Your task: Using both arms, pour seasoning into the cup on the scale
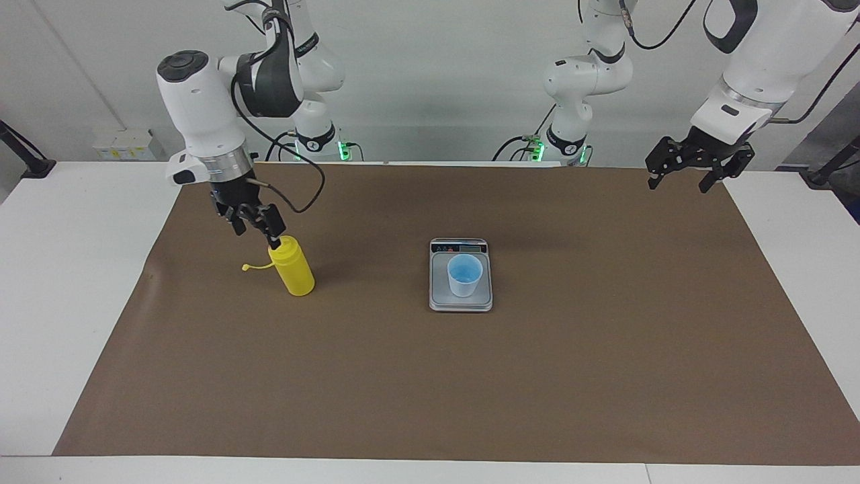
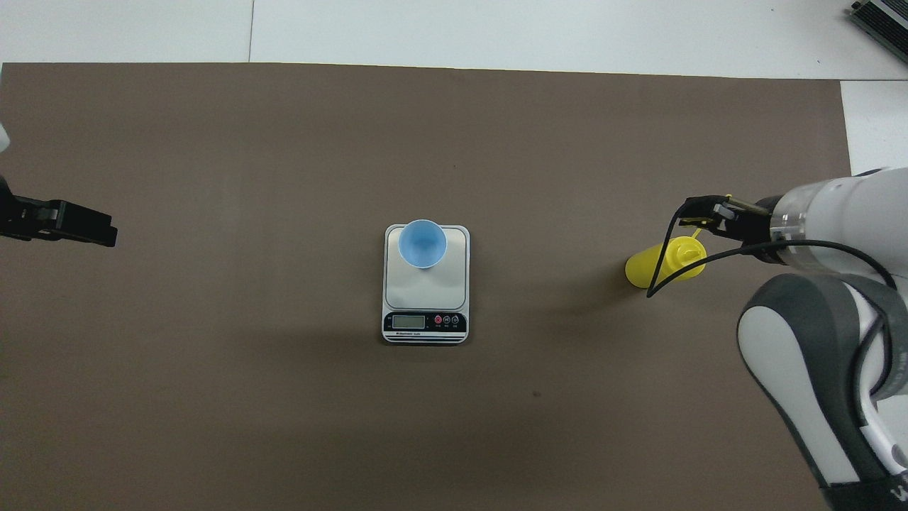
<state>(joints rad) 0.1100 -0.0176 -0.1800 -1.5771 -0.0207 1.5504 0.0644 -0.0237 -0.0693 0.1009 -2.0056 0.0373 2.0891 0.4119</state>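
The yellow seasoning bottle [image 1: 293,270] stands upright on the brown mat toward the right arm's end, its tethered cap [image 1: 246,267] sticking out sideways from its top. In the overhead view the bottle [image 2: 660,264] shows under the right arm's cable. My right gripper [image 1: 257,232] is open, just above the bottle's top, with one fingertip at the nozzle; it also shows in the overhead view [image 2: 706,213]. The pale blue cup [image 1: 465,275] [image 2: 422,243] stands on the scale [image 1: 461,302] [image 2: 425,287] mid-table. My left gripper [image 1: 677,183] [image 2: 106,231] is open and waits over the mat's edge at the left arm's end.
A brown mat [image 1: 605,349] covers most of the white table [image 1: 60,282]. The scale's display strip [image 2: 425,321] faces the robots. A black cable [image 1: 306,195] loops from the right wrist above the bottle.
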